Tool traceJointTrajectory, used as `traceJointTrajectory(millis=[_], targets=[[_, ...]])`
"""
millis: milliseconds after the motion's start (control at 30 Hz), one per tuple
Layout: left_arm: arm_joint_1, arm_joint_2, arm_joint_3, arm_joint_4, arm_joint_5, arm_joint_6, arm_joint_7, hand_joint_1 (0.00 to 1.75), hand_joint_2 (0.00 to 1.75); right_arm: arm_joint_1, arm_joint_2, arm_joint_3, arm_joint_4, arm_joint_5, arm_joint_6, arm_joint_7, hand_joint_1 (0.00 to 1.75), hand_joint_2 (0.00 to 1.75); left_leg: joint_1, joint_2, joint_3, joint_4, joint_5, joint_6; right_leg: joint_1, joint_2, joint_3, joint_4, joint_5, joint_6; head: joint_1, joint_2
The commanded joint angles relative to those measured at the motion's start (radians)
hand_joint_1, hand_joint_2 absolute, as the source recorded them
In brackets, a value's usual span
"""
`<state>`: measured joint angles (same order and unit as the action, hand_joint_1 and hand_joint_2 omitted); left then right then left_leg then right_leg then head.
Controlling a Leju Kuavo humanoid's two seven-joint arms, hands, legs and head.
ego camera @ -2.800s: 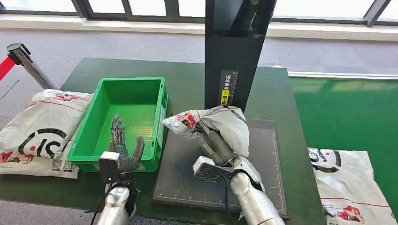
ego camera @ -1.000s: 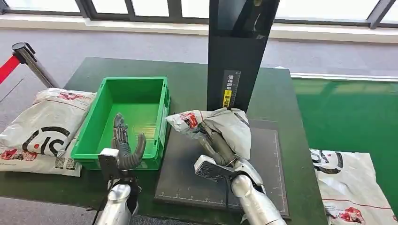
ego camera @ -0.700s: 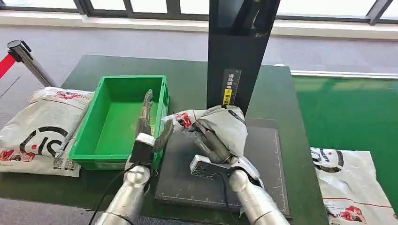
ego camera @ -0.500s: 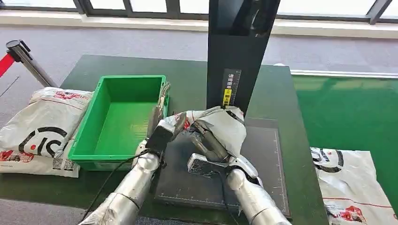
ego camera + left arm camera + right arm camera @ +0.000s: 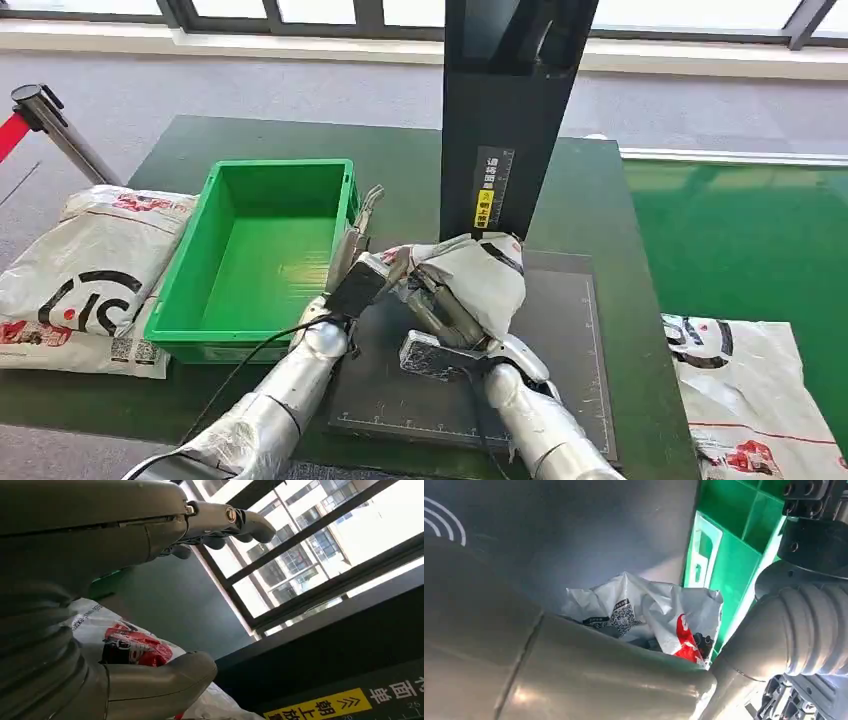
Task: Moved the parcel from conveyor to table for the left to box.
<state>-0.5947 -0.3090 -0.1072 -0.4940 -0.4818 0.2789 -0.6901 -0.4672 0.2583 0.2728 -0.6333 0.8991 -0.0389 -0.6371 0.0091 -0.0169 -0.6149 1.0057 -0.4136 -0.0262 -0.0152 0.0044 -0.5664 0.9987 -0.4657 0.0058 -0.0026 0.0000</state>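
Right now your right robot hand [image 5: 452, 305] has hold of the parcel [image 5: 470, 275], a crumpled grey-white plastic mailer with a red print on its left end; the fingers are tucked up under it and the bag drapes over them. It sits low over the dark mat [image 5: 560, 370] on the worktop [image 5: 600, 200], just in front of the black post [image 5: 505, 110], and you cannot tell from here whether its underside already touches the mat.

What the next move depends on is the left end of that parcel. The bag's long axis runs across you, left to right, and its red-printed end points toward the green box [image 5: 255, 255], which stands just beside the mat on your left. Your left robot hand [image 5: 357, 262] is at exactly that end, between the box's near wall and the parcel, fingers spread and pointing away from you, thumb apart, gripping nothing. The left wrist view puts the thumb right beside the red print, but contact is not clear.

So the left hand is the nearer one to the box, and the handover looks about ready: it needs to close on the red end before the right lets go.

Other mailers lie at far left [image 5: 85, 265] and far right [image 5: 745, 400].
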Motion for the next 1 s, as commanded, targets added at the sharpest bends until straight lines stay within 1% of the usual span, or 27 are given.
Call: traceJointTrajectory(millis=[33, 100, 133, 167, 300, 367, 433, 467, 500, 533, 600, 633, 667, 700, 733, 767, 800, 833, 900, 1000], targets=[[-0.061, 0.009, -0.010, 0.111, -0.053, -0.016, 0.045, 0.00, 1.75, -0.038, 0.010, -0.060, 0.060, 0.011, 0.003, 0.005, 0.00, 0.00, 0.000, 0.001, 0.001, 0.000, 0.000, 0.001, 0.000, 0.000, 0.000, 0.000, 0.000, -0.001, 0.000, 0.000], [-0.074, 0.007, -0.061, 0.150, -0.142, -0.015, 0.151, 0.00, 1.75, -0.011, 0.009, -0.066, 0.027, 0.021, -0.002, 0.020, 0.00, 0.00, 0.000, 0.000, 0.000, 0.000, 0.000, 0.001, 0.000, -0.001, 0.001, 0.000, 0.000, -0.001, 0.000, 0.000], [-0.074, 0.006, -0.094, 0.168, -0.193, -0.063, 0.203, 0.00, 1.75, 0.012, 0.007, -0.071, -0.005, 0.026, -0.003, 0.027, 0.00, 0.00, 0.000, 0.000, 0.000, 0.000, 0.000, 0.000, 0.000, -0.001, 0.001, 0.000, 0.000, 0.000, 0.000, 0.000], [-0.064, 0.002, -0.105, 0.178, -0.230, -0.071, 0.219, 0.00, 1.75, 0.032, 0.006, -0.077, -0.038, 0.035, 0.003, 0.034, 0.00, 0.00, 0.000, 0.000, 0.001, -0.001, 0.000, 0.001, 0.000, -0.002, 0.002, -0.001, -0.001, -0.001, 0.000, 0.000], [-0.051, 0.002, -0.142, 0.204, -0.289, -0.155, 0.212, 0.00, 1.75, 0.040, 0.002, -0.093, -0.062, 0.042, 0.018, 0.044, 0.00, 0.00, -0.001, 0.000, 0.002, -0.002, -0.001, 0.001, 0.000, -0.002, 0.003, -0.002, -0.001, -0.001, 0.000, 0.000], [-0.047, 0.005, -0.149, 0.206, -0.302, -0.208, 0.205, 0.00, 1.75, 0.032, 0.003, -0.101, -0.056, 0.044, 0.020, 0.051, 0.00, 0.00, -0.001, 0.001, 0.000, -0.001, -0.001, 0.001, -0.001, 0.000, 0.000, 0.000, 0.000, 0.000, 0.000, 0.000], [-0.039, 0.013, -0.147, 0.209, -0.301, -0.296, 0.166, 0.00, 1.75, 0.016, 0.004, -0.110, -0.037, 0.045, 0.021, 0.054, 0.00, 0.00, -0.001, 0.002, 0.000, -0.001, -0.001, 0.001, -0.001, 0.001, 0.000, 0.000, 0.000, 0.000, 0.000, 0.000], [-0.035, 0.017, -0.142, 0.211, -0.299, -0.311, 0.158, 0.00, 1.75, 0.014, 0.003, -0.110, -0.032, 0.047, 0.021, 0.055, 0.00, 0.00, -0.001, 0.003, 0.001, -0.001, -0.001, 0.001, -0.001, 0.002, 0.001, -0.001, 0.000, -0.001, 0.000, 0.000], [-0.028, 0.018, -0.141, 0.209, -0.298, -0.334, 0.135, 0.05, 1.75, 0.014, 0.002, -0.112, -0.027, 0.049, 0.017, 0.055, 0.00, 0.00, -0.001, 0.003, 0.001, -0.001, -0.001, 0.001, -0.001, 0.002, 0.000, -0.001, 0.000, 0.000, 0.000, 0.000], [-0.021, 0.018, -0.132, 0.207, -0.287, -0.362, 0.101, 0.14, 1.75, 0.017, 0.001, -0.114, -0.022, 0.050, 0.013, 0.055, 0.00, 0.00, -0.001, 0.004, 0.002, -0.002, -0.001, 0.001, 0.000, 0.003, 0.001, -0.001, 0.000, -0.001, 0.000, 0.000], [-0.010, 0.020, -0.136, 0.205, -0.293, -0.365, 0.089, 0.38, 1.75, 0.027, -0.004, -0.119, -0.020, 0.049, 0.004, 0.055, 0.00, 0.00, -0.002, 0.005, 0.002, -0.002, -0.001, 0.001, -0.001, 0.003, 0.001, -0.002, 0.000, -0.001, 0.000, 0.000], [-0.009, 0.021, -0.135, 0.205, -0.293, -0.365, 0.088, 0.38, 1.75, 0.029, -0.005, -0.119, -0.019, 0.049, 0.003, 0.055, 0.00, 0.00, -0.002, 0.004, 0.002, -0.001, -0.001, 0.001, 0.000, 0.003, 0.001, -0.001, 0.000, 0.000, 0.000, 0.000], [-0.006, 0.020, -0.135, 0.204, -0.292, -0.367, 0.084, 0.44, 1.75, 0.030, -0.006, -0.119, -0.018, 0.050, 0.002, 0.054, 0.00, 0.00, -0.002, 0.004, 0.003, -0.002, -0.001, 0.001, 0.000, 0.002, 0.003, -0.002, 0.000, -0.001, 0.000, 0.000], [-0.003, 0.023, -0.137, 0.202, -0.298, -0.369, 0.082, 0.28, 1.75, 0.028, -0.006, -0.119, -0.014, 0.049, 0.004, 0.051, 0.00, 0.00, -0.002, 0.004, 0.003, -0.002, -0.002, 0.002, 0.000, 0.002, 0.002, -0.002, 0.000, -0.001, 0.000, 0.000], [-0.001, 0.024, -0.140, 0.202, -0.303, -0.369, 0.081, 0.00, 1.75, 0.027, -0.005, -0.120, -0.012, 0.049, 0.005, 0.050, 0.00, 0.00, -0.002, 0.004, 0.002, -0.001, -0.002, 0.001, 0.000, 0.003, 0.001, -0.001, 0.000, 0.000, 0.000, 0.000], [0.003, 0.024, -0.142, 0.200, -0.310, -0.368, 0.078, 0.00, 1.75, 0.023, -0.005, -0.122, -0.007, 0.050, 0.002, 0.051, 0.00, 0.00, -0.002, 0.005, 0.003, -0.002, -0.002, 0.001, 0.000, 0.003, 0.002, -0.002, 0.000, -0.001, 0.000, 0.000], [0.004, 0.024, -0.141, 0.200, -0.310, -0.370, 0.075, 0.77, 1.75, 0.021, -0.004, -0.123, -0.004, 0.051, 0.000, 0.053, 0.00, 0.00, -0.002, 0.003, 0.001, -0.001, -0.001, 0.001, -0.001, 0.002, 0.001, -0.001, 0.000, 0.000, 0.000, 0.000], [0.005, 0.025, -0.145, 0.200, -0.313, -0.388, 0.063, 1.75, 1.75, 0.019, -0.004, -0.123, 0.000, 0.052, 0.000, 0.053, 0.00, 0.00, -0.001, 0.005, 0.002, -0.002, -0.002, 0.001, 0.000, 0.003, 0.002, -0.002, 0.000, -0.001, -0.001, 0.000], [0.010, 0.026, -0.140, 0.198, -0.311, -0.397, 0.045, 1.75, 1.75, 0.016, -0.003, -0.126, 0.006, 0.051, 0.000, 0.051, 0.00, 0.00, -0.002, 0.003, 0.001, -0.001, -0.001, 0.001, 0.000, 0.002, 0.001, -0.001, 0.000, 0.000, 0.000, 0.000], [0.013, 0.029, -0.137, 0.201, -0.317, -0.399, 0.046, 1.75, 1.75, 0.014, -0.003, -0.129, 0.014, 0.051, -0.004, 0.052, 0.00, 0.00, -0.002, 0.006, 0.003, -0.002, -0.002, 0.001, 0.000, 0.004, 0.002, -0.002, 0.000, -0.001, 0.000, 0.000]])
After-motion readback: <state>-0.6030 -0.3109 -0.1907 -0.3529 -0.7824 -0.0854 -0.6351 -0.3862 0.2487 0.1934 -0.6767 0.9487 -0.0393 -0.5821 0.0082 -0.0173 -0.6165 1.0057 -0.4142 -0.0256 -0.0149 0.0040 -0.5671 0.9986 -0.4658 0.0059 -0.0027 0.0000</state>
